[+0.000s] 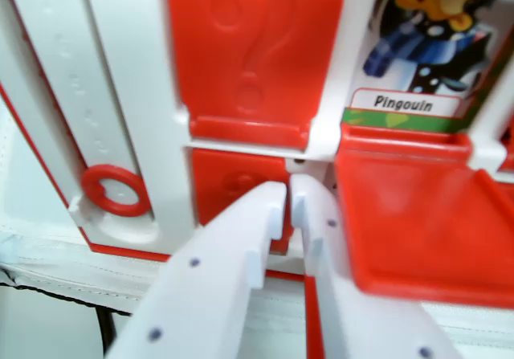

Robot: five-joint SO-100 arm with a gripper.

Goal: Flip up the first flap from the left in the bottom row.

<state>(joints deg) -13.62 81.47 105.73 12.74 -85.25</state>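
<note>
At the board's bottom row, the hand (287,194) is hovering with tips nearly together, gripping nothing; the leftmost red flap (229,184) is closed at eleven o'clock from the tips, partly hidden, hinge line running left-right

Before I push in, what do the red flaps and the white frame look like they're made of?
The red flap looks like moulded hard plastic, semi-gloss: an embossed question mark and soft sheen. The white frame seems the same, smooth, with raised dots. The gripper also looks like white plastic, matte, possibly printed, its jaws nearly closed.
</note>
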